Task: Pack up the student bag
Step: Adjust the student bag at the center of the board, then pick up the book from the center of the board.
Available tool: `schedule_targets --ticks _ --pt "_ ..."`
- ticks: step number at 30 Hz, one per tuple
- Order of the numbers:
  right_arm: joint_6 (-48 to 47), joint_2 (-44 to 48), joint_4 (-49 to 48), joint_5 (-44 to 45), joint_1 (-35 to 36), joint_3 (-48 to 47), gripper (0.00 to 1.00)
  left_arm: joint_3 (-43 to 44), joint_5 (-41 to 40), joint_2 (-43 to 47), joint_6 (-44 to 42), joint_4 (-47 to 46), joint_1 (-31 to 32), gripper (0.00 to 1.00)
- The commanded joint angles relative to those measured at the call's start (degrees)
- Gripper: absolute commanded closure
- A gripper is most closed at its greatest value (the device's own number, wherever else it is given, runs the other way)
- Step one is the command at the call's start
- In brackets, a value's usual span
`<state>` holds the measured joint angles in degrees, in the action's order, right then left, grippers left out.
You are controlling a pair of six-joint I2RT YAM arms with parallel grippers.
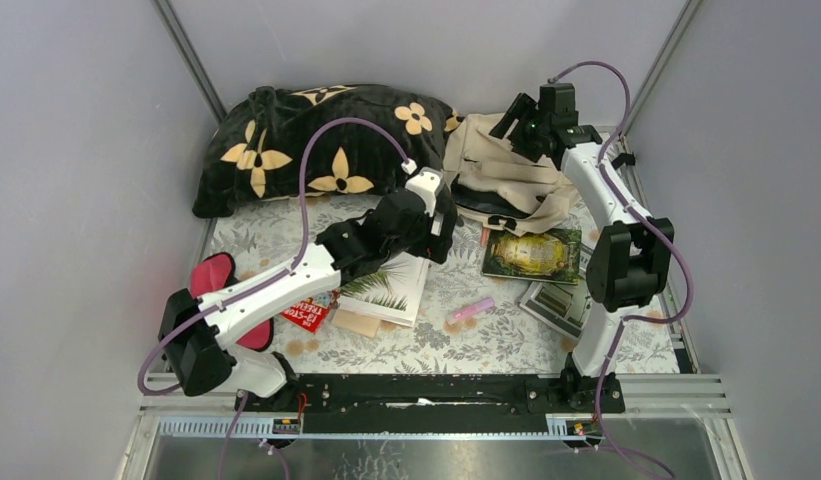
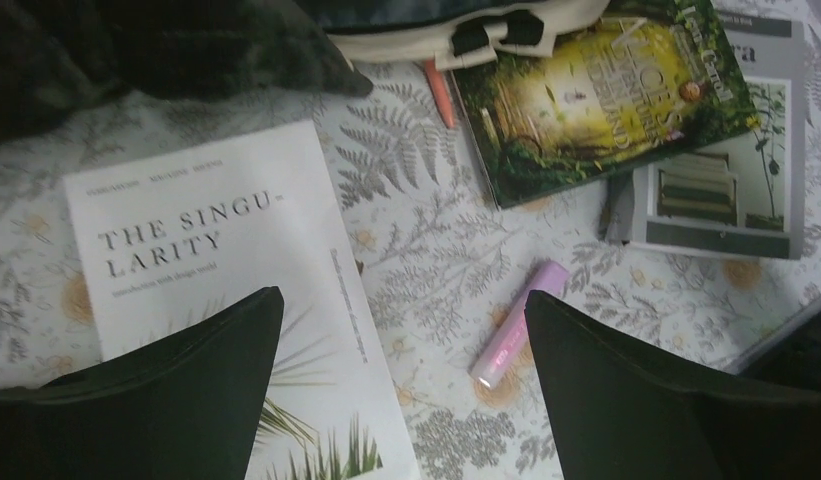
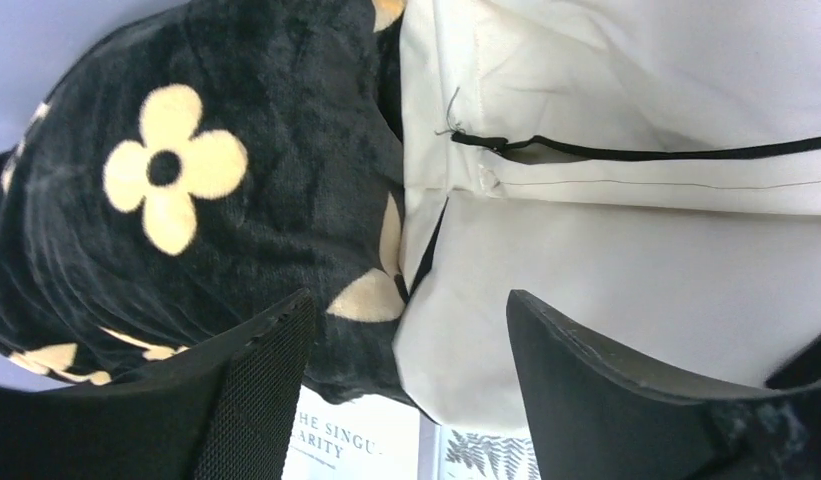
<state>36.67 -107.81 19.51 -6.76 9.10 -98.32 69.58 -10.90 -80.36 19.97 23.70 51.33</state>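
**Bag at far right, both claws spread**

Count: one student bag (image 1: 506, 165), one flower pillow (image 1: 316, 140), one pink tube (image 1: 471, 309), one red-and-black pouch (image 1: 214, 275). Four books: white (image 1: 398, 285), green (image 1: 534, 255), grey (image 1: 558, 305), red (image 1: 306, 313).

Left arm reaches diagonally over the middle of the table (image 1: 486, 345). Left gripper (image 2: 401, 305) hangs above the white book's right edge, jaws spread, nothing between them.

Right arm stretches to the far side, elbow raised. Right gripper (image 3: 411, 300) hovers where bag meets pillow, jaws spread, empty.

Bag lies slumped at far right, touching the pillow's right end, its near edge at the green book. Dark mouth faces the near side, toward the books. Too crumpled to tell the long axis
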Motion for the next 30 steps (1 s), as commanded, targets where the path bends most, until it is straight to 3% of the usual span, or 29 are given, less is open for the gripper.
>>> schedule_targets --ticks 1,8,14,23,30 --pt "-5.2 2.64 6.12 -2.22 -0.49 -1.82 0.21 4.86 -6.48 -2.11 -8.09 -3.54 -0.4 0.01" --pt "-4.96 19.45 1.77 9.13 -2.11 20.7 0.17 8.39 -4.21 -7.33 -15.68 -7.69 -0.49 0.01" --pt "-0.48 33.08 2.38 9.1 -8.25 36.28 0.17 7.76 3.41 -12.96 -25.02 -18.11 -0.41 0.01" --pt "1.25 45.73 11.81 14.38 -8.77 41.34 0.17 33.42 12.25 -39.16 -25.86 -4.97 -3.85 0.06" --pt "2.3 50.21 13.2 9.94 -8.75 44.8 0.16 38.08 14.95 -47.25 -22.7 -5.95 -6.67 0.13"
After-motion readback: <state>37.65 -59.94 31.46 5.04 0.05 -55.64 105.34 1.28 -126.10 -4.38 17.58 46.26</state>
